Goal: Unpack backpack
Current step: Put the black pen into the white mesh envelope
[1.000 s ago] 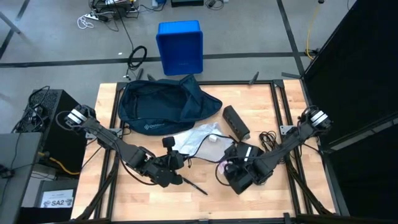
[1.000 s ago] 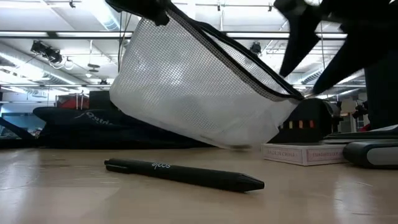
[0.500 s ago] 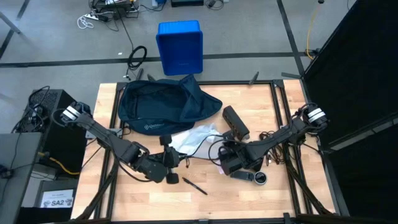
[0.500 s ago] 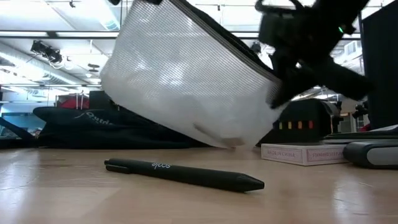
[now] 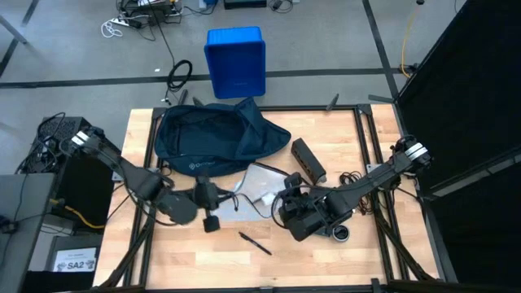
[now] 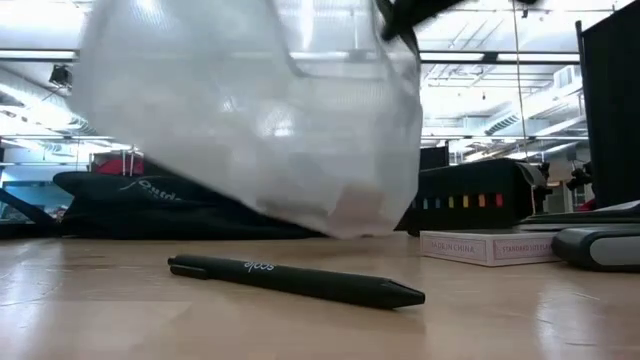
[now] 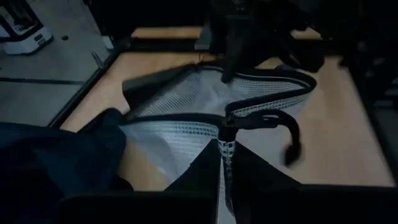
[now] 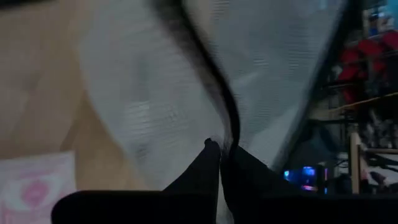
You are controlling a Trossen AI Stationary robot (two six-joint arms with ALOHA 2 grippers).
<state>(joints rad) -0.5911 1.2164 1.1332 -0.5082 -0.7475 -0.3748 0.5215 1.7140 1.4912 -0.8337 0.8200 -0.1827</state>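
A white mesh pouch (image 5: 259,184) with a black trimmed rim hangs between my two grippers, just in front of the dark navy backpack (image 5: 213,137), which lies flat at the table's far left. My left gripper (image 5: 221,198) is shut on the pouch's left end. My right gripper (image 5: 282,202) is shut on its right end. In the low view the pouch (image 6: 260,110) hangs clear above a black pen (image 6: 295,278) that lies on the table. My left gripper pinches the pouch's black trimmed rim (image 7: 225,122) between its two fingers, coming slanting down from the table's left. The mesh spreads away from the fingers, off the table. My right gripper pinches the black rim (image 8: 225,138) at the pouch's other end between its two fingers, slanting down from the right. The mesh hangs beside them.
A blue bin (image 5: 236,61) stands on the floor beyond the far edge. On the table there are a long black case (image 5: 308,159), tangled cables (image 5: 355,180), a small round thing (image 5: 341,233), a flat card box (image 6: 482,246) and the pen (image 5: 255,242).
My right gripper has moved left to the pouch, shut on its rim and risen. My left gripper has risen and drawn back toward the table's left with its end. The pouch has gone up, clear of the table, and its mouth is spread between the two.
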